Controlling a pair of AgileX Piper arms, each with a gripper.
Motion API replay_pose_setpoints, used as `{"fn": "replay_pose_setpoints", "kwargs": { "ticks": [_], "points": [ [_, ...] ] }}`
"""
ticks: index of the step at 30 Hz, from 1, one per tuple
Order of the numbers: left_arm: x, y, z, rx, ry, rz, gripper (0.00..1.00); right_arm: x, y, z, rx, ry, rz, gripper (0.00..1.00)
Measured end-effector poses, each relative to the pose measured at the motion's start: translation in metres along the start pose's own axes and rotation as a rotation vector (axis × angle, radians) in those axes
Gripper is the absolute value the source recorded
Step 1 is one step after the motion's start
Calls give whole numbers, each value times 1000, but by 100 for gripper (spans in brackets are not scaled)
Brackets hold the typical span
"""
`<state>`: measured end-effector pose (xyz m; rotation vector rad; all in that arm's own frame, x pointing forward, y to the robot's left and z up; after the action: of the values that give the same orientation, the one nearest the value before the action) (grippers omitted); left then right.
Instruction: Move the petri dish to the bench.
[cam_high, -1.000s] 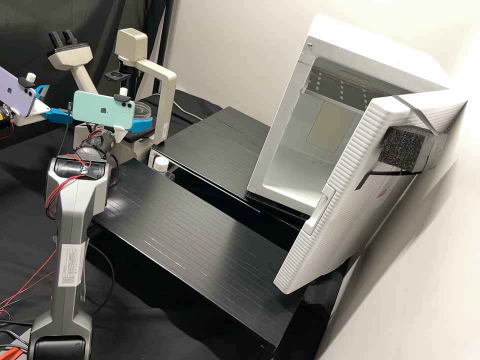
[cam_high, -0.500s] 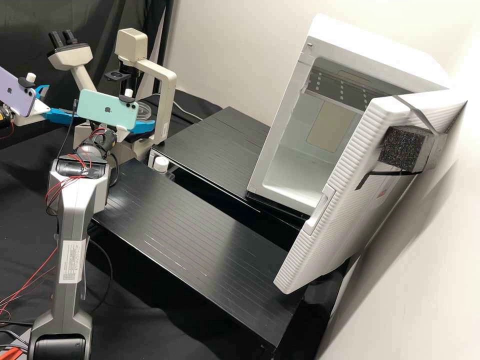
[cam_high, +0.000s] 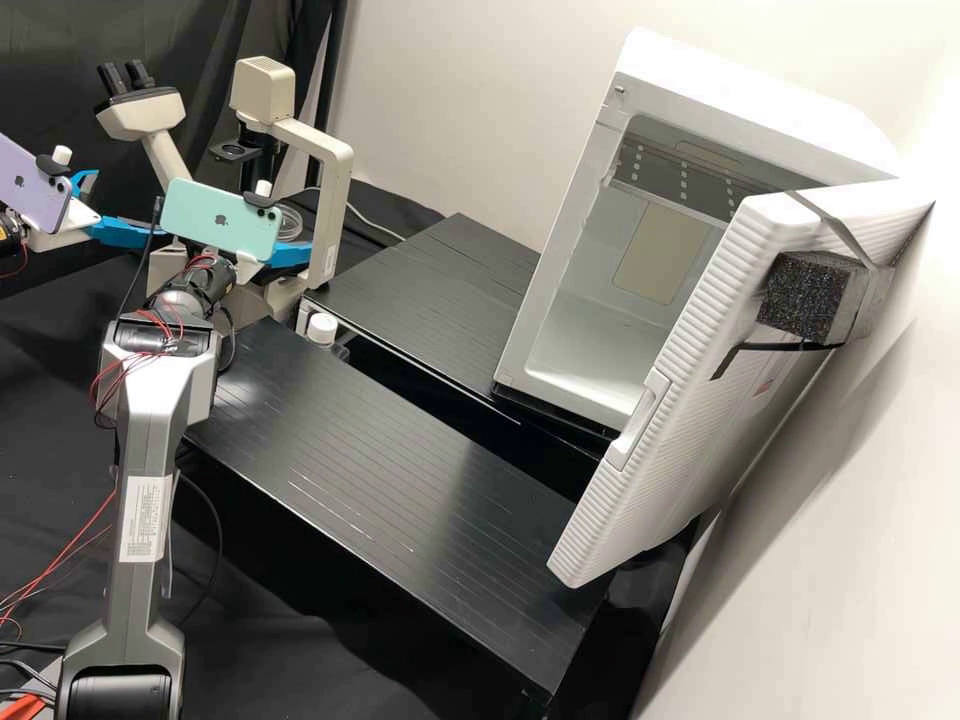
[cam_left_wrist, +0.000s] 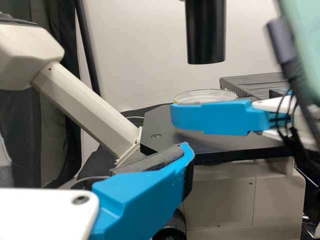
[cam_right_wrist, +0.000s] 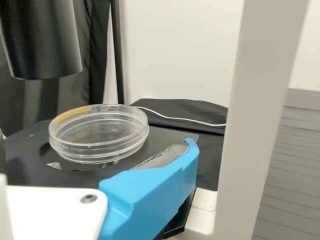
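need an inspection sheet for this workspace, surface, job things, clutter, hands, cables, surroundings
surface: black bench with thin parallel lines, glossy in patches
job's things: clear petri dish on the microscope stage, not on the bench; yellowish strip on its rim
clutter: white-capped bottle at the gap between the black tops
grippers: right hand beside the dish, open; left hand off to the side of the stage, open, holding nothing
cables: loose red wires on the nearer arm; pale cord behind the stage
surroundings: white cabinet, door open; black drape
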<state>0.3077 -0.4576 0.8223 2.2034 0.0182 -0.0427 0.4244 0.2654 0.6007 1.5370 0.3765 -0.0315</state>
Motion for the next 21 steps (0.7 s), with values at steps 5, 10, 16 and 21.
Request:
{"fn": "replay_pose_setpoints", "kwargs": {
  "ticks": [5,10,16,21],
  "points": [
    [0,0,0,0,0,0,100,5,-2,-4,-53,-6,14,100],
    [0,0,0,0,0,0,100,10,-1,-8,-96,3,30,100],
    [0,0,0,0,0,0,100,17,-2,-8,-84,-18,38,100],
    [0,0,0,0,0,0,100,23,-6,-6,-65,-35,32,100]
  ]
}}
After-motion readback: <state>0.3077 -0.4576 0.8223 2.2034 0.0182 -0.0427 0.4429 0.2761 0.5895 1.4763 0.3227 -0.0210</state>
